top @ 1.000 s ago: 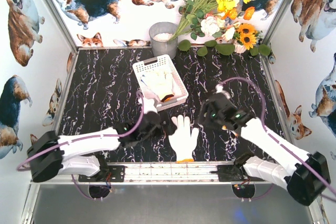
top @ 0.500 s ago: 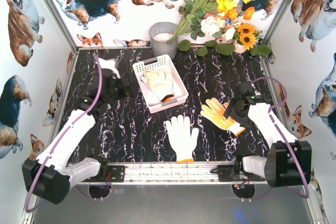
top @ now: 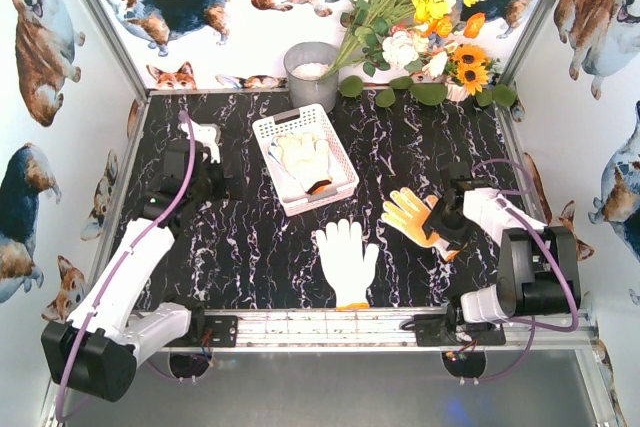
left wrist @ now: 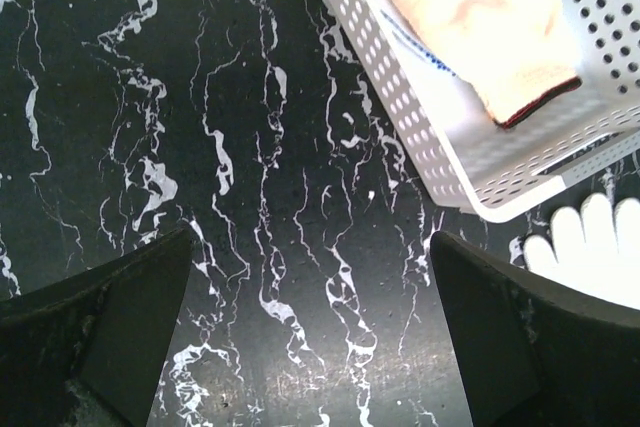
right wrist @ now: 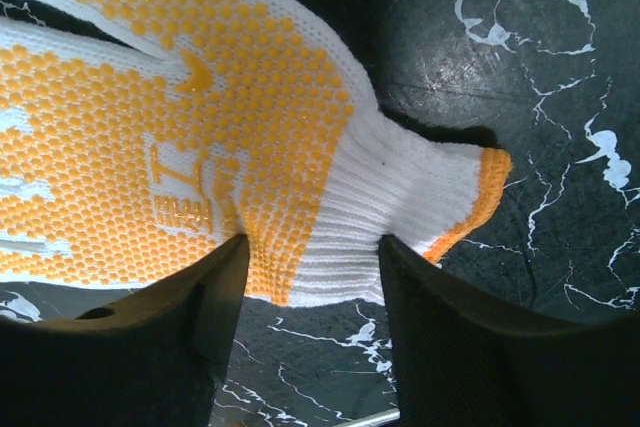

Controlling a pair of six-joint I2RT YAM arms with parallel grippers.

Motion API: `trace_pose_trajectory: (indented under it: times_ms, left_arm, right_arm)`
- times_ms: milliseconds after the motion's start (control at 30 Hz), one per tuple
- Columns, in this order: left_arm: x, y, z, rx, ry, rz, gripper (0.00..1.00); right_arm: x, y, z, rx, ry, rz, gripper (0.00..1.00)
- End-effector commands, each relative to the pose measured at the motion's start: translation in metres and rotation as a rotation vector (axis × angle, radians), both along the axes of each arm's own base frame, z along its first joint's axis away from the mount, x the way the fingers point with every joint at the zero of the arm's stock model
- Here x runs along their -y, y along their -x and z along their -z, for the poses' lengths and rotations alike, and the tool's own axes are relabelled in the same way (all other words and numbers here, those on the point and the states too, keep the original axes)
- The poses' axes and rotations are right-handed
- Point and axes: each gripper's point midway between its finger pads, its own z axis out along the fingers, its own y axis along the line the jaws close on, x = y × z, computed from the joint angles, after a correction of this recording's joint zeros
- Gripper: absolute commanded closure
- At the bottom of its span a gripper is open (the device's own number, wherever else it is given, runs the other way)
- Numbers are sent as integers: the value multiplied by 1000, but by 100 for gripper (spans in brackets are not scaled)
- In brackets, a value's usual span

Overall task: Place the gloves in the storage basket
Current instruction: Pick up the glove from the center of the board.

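Gloves, from above: a cream glove [top: 303,159] lies in the basket [top: 262,133]; a white glove [top: 346,259] and a yellow glove [top: 408,215] wait on the table [top: 250,247]. Left wrist: left fingers [left wrist: 120,307] spread wide, empty, basket ahead-right. Right wrist: right fingers [right wrist: 450,347] straddle the yellow glove's cuff [right wrist: 400,187]; whether they pinch it, cannot tell.

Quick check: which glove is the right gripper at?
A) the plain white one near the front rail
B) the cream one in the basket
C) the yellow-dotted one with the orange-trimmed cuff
C: in the right wrist view, the right gripper has a finger on either side of the cuff of the yellow-dotted glove, which lies flat on the table.
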Motion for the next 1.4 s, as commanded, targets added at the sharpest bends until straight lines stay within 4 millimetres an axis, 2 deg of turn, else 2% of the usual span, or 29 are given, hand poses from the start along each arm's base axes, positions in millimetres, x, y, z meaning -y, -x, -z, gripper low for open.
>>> trace_pose_trajectory:
  times_ms: [0,100,133,200,233,333,433,500,600,667,767,1033,1167,1367]
  left_arm:
    - [-9,1,6,14,-33,1,0]
    - [-9,0,9,21,-32,4,0]
    - [-8,-1,10,24,-30,9,0]
    - [-6,-2,13,26,-21,19,0]
    - [-4,-2,13,31,-11,31,0]
    - [11,-5,7,57,40,92,0]
    - [27,-9,-6,101,130,129,0]
    - [45,-10,-18,141,214,194,0]
    - [73,-4,-36,208,307,315,0]
    - [88,4,-45,247,300,375,0]
    - [111,19,-51,269,257,464,0]
    - [180,57,-35,226,204,624,0]
    - [207,69,-29,225,183,661,0]
    - [262,97,-23,251,140,785,0]
  right_arm:
    - [-7,-7,9,4,-42,51,51]
    - [-11,-2,12,-40,-66,48,69]
    - [-13,-1,13,-47,-79,47,72]
    - [-19,-1,12,-48,-110,48,86]
    - [-22,-1,10,-47,-125,48,89]
    - [-29,-3,-6,-17,-168,37,90]
    - [-36,-2,-27,21,-210,0,97]
    - [-44,-2,-42,56,-259,-29,100]
    - [-66,0,-66,105,-383,-101,100]
    - [-78,3,-82,128,-456,-137,100]
    - [-85,9,-99,161,-498,-163,100]
    - [-121,11,-145,279,-687,-207,100]
    - [-140,15,-159,275,-721,-252,100]
    - [-166,14,-175,320,-832,-239,100]
